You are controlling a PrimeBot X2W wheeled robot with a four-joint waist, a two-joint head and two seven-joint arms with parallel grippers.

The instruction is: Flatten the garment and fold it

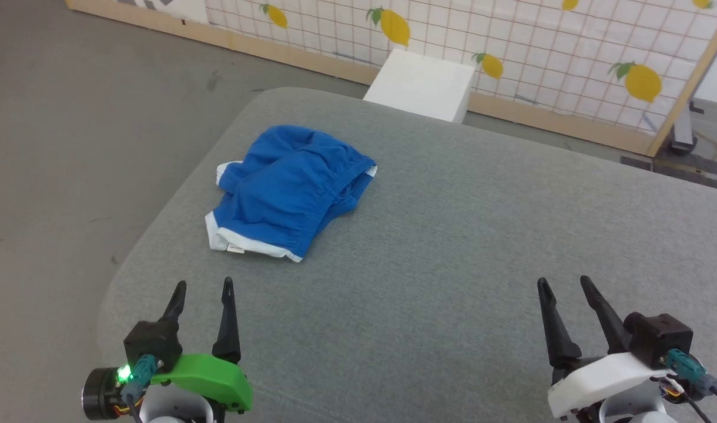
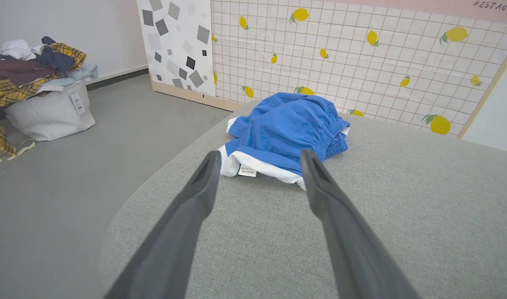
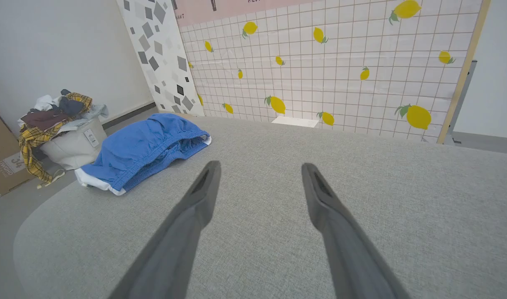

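The garment (image 1: 288, 188), bright blue shorts with white edge trim, lies crumpled on the grey table (image 1: 452, 247) toward its far left. Its gathered waistband (image 2: 334, 137) faces right and a small white label (image 2: 247, 170) hangs at the near hem. My left gripper (image 1: 204, 289) hovers open just short of the near hem, and the left wrist view has the shorts (image 2: 286, 128) straight beyond its fingertips. My right gripper (image 1: 564, 285) stands open over bare table at the near right, well away from the shorts (image 3: 143, 147).
A white box (image 1: 423, 82) stands behind the table's far edge, before a lemon-patterned grid panel (image 1: 511, 35). On the floor to the left sits a white bag heaped with clothes (image 2: 41, 91), with a cardboard box (image 3: 4, 166) beside it. The table's left edge is rounded.
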